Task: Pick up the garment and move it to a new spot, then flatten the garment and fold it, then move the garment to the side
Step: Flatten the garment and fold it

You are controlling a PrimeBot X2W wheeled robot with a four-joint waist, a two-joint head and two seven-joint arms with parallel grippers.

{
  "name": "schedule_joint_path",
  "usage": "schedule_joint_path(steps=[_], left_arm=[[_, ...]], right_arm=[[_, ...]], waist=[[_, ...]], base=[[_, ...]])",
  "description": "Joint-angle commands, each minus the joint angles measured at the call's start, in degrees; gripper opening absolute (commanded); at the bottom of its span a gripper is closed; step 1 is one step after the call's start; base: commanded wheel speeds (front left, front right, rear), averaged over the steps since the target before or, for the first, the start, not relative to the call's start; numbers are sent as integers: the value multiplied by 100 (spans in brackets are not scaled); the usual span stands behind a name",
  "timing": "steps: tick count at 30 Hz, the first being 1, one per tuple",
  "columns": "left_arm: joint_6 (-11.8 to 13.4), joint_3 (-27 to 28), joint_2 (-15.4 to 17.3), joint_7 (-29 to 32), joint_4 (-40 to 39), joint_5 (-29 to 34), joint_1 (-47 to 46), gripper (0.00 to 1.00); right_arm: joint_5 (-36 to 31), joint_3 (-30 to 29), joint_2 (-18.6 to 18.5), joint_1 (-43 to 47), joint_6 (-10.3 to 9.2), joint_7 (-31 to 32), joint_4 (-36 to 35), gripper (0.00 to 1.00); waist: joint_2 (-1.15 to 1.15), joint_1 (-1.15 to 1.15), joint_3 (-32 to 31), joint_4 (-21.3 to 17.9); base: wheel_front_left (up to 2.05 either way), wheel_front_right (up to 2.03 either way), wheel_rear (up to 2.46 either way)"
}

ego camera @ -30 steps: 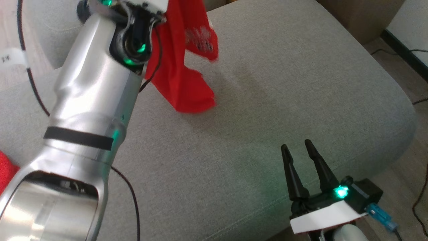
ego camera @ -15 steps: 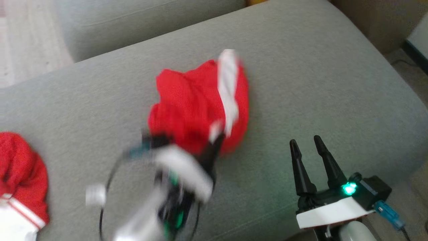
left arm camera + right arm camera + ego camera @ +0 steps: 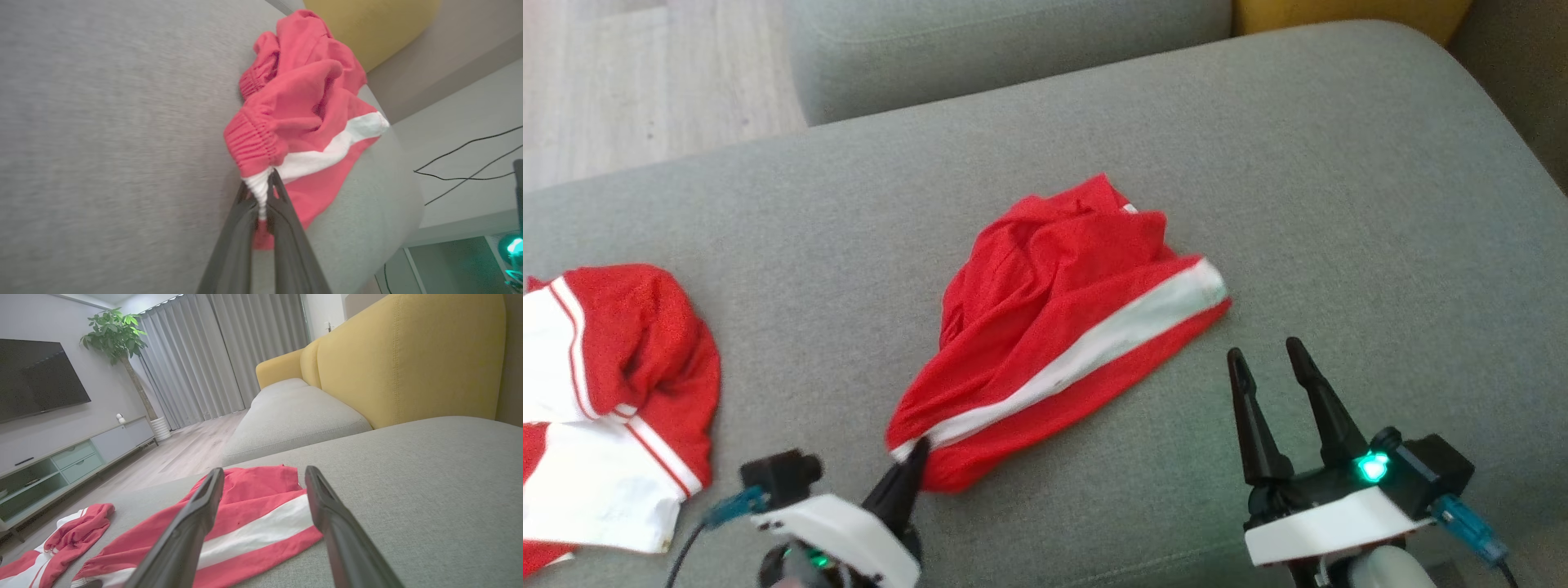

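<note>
- The red garment [image 3: 1062, 318], with a white stripe, lies crumpled near the middle of the grey sofa seat [image 3: 1339, 204]. The stripe slants down towards the robot's left.
- The left gripper [image 3: 913, 459] sits at the garment's near left corner. From the head view one dark finger is plain against the red edge.
- The left wrist view makes the grip clear: both fingers are pressed together, pinching the white ribbed end of the waistband [image 3: 254, 143]. Its gathered red elastic is bunched just above the tips.
- The right gripper [image 3: 1264, 351] stands just right of the garment, fingers spread, apart from the cloth.
- The right wrist view, low over the seat, looks between those spread fingers onto the stripe. It adds the room beyond: a yellow backrest [image 3: 408, 355], grey curtains [image 3: 212, 355], a plant [image 3: 118, 326] and a dark television [image 3: 36, 379] above a low cabinet [image 3: 81, 453].
- A second red-and-white garment [image 3: 621, 384] lies at the seat's left end, well apart from the first.
</note>
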Motion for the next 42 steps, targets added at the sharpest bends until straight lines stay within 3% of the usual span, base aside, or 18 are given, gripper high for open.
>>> schedule_joint_path(steps=[1, 9, 10, 11, 12, 19, 28, 36, 42], left_arm=[[55, 282, 167, -133, -24, 72, -90, 0], [215, 348, 212, -370, 323, 588, 36, 0], [272, 374, 192, -389, 329, 705, 50, 25], [321, 437, 147, -403, 321, 779, 75, 66], [367, 490, 110, -413, 296, 891, 93, 100], [870, 1579, -378, -423, -532, 2320, 619, 100], [1199, 2536, -1052, -424, -1441, 4518, 1474, 100], [1381, 3047, -1337, -424, -1636, 5478, 1586, 100], [1299, 3267, -1400, -424, -1555, 5662, 1620, 100]], right_arm=[[-42, 150, -22, -90, 44, -52, -155, 100], [-145, 129, -22, -39, 44, -52, -63, 100], [-158, 110, -22, -24, 44, -52, -55, 100], [-174, 92, -22, -11, 44, -52, -47, 100], [-195, 70, -22, -1, 44, -52, -39, 100], [-448, -199, -22, 74, 44, -52, -39, 100], [-1092, -836, -22, 257, 44, -52, -49, 100], [-1500, -1174, -22, 348, 44, -52, 12, 100], [-1499, -1241, -22, 404, 44, -52, 150, 100]], waist=[[0, 0, -71, 68], [0, 0, -255, 109], [0, 0, -278, 115], [0, 0, -294, 118], [0, 0, -308, 122], [0, 0, -384, 221], [0, 0, -466, 537], [0, 0, -492, 783], [0, 0, -537, 883]], base=[[0, 0, 0], [0, 0, 0], [0, 0, 0], [0, 0, 0], [0, 0, 0], [0, 0, 0], [0, 0, 0], [0, 0, 0], [0, 0, 0]])
